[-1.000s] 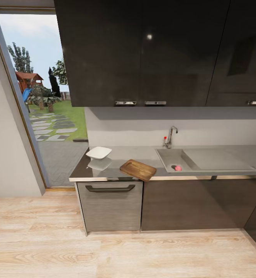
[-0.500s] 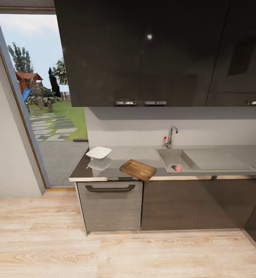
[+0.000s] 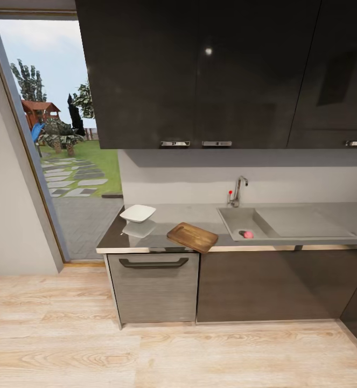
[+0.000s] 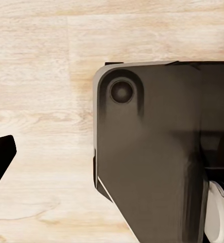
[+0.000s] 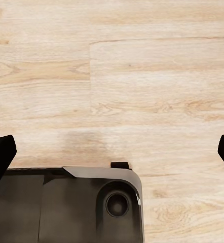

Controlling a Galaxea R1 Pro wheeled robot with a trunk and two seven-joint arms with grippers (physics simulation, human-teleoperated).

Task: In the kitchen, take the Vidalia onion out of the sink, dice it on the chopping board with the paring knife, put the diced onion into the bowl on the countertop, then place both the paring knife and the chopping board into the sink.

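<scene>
Nothing has moved since the earlier frames; only the pink onion [image 3: 247, 234] in the sink [image 3: 264, 222] looks very slightly shifted, and I cannot be sure of it. Taking the sink as landmark: dark upper cabinets [image 3: 221, 70] hang above it, and the grey surface [image 3: 200, 215] runs from it toward the glass door [image 3: 54, 134]. The chopping board [image 3: 192, 236] lies just beside the sink on that door side, one corner over the front edge. The white bowl [image 3: 138, 213] stands farther from the sink, apart from the board. The onion rests near the drain. The right gripper [image 5: 112, 152] hangs over the wood floor [image 5: 142, 76] with its jaws spread wide. Of the left gripper only one dark fingertip [image 4: 0, 157] shows, so I cannot tell its state.
</scene>
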